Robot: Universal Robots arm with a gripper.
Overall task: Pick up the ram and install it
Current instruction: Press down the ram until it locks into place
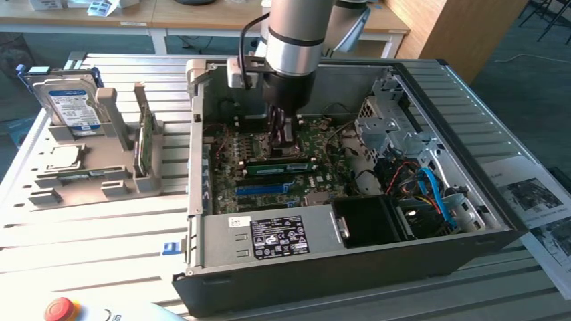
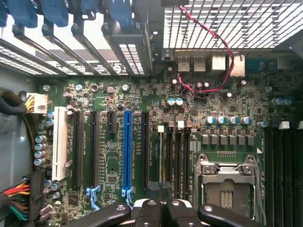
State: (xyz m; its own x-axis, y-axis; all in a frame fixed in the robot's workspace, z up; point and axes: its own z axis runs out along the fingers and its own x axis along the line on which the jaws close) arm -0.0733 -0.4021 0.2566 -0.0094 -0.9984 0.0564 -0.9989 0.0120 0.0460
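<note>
**Claw pinched together over the motherboard, ram just on its near side**

You have the open computer case (image 1: 357,281) on the bench (image 1: 89,234), with the claw (image 1: 283,137) lowered to the motherboard (image 1: 312,144). Its tips are together and nothing shows between them. The ram (image 1: 278,165), a thin green stick, lies right below them on the near side. It looks seated in a slot, long axis left to right. A second green stick (image 1: 143,140) stands on edge in the grey holder (image 1: 125,167), well to the left.

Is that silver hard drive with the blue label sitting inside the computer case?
No, the hard drive stands upright in a grey holder on the table, outside the open computer case, on the exterior view's left.
</note>
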